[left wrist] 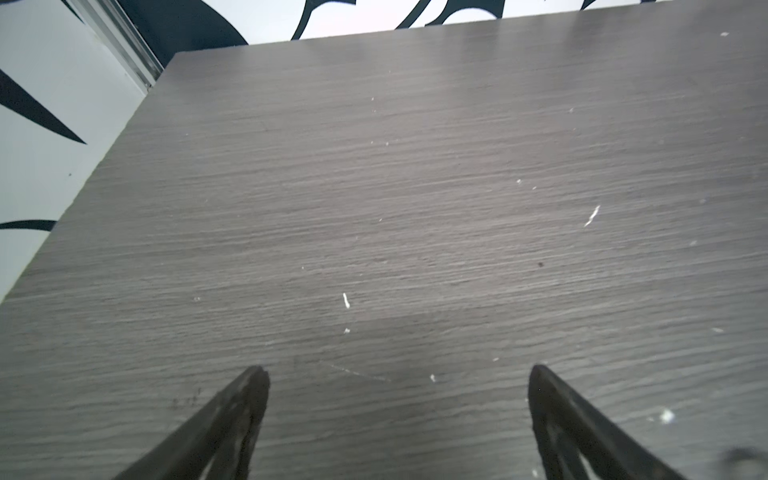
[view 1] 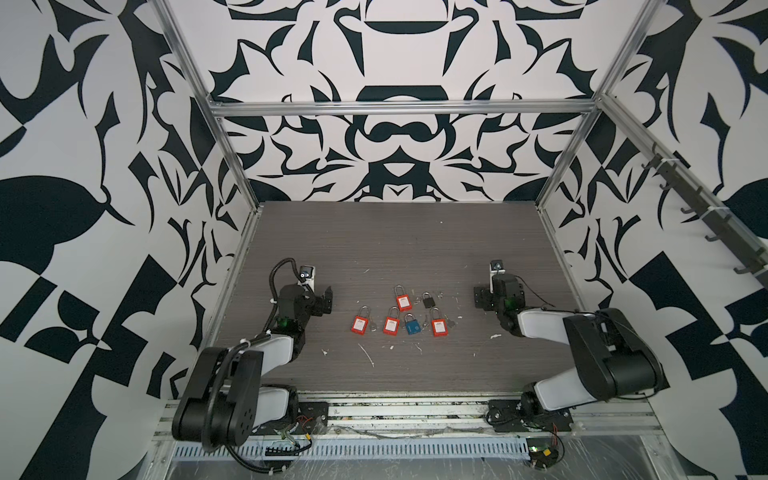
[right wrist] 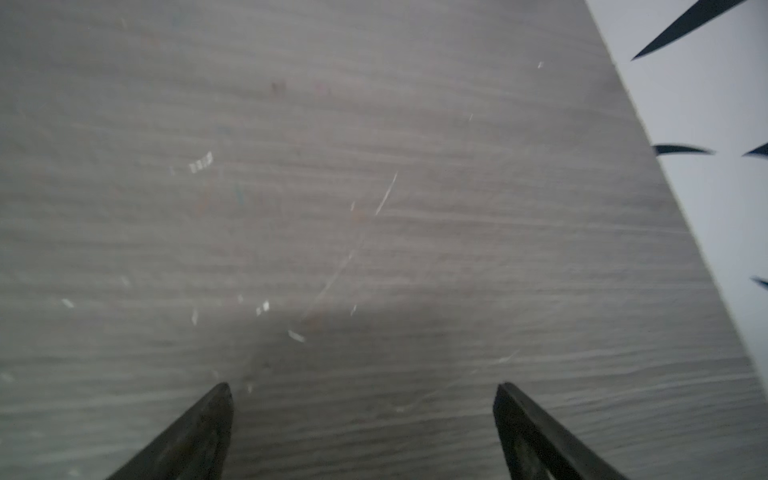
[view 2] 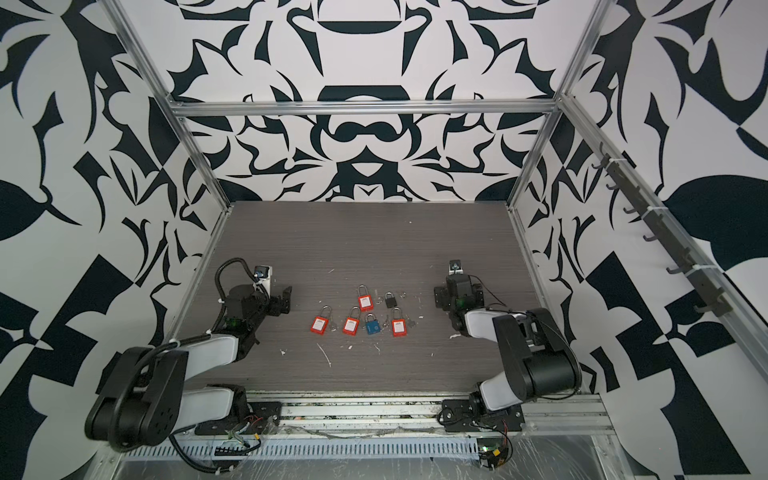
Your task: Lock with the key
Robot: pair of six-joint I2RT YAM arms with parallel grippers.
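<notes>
We see the left tool point(left wrist: 397, 372) and right tool point(right wrist: 361, 386) at opposite sides of the grey worktop point(view 1: 374, 241), both spread wide and empty, well apart from four red padlocks point(view 1: 390, 325), a blue padlock point(view 1: 412, 328) and a black padlock point(view 1: 427, 300) lying mid-worktop (small keys point(view 1: 375, 327) beside some).

The desk point(view 1: 374, 241) is grey-brown with a fine, streaky wood grain, speckled with white flecks and scratches. The red padlocks point(view 1: 391, 325), four in all, carry white labels and silvery shackles; the blue padlock point(view 1: 412, 328) and the black padlock point(view 1: 427, 302) are plain. The walls point(view 1: 399, 137) are white, covered in large black leaf-like ornamental shapes, and the frame point(view 1: 399, 109) is silver. The left arm point(view 1: 274, 347) and right arm point(view 1: 540, 326) are black with white shells, each showing a small green light. The fingers point(left wrist: 232, 428) look black.
</notes>
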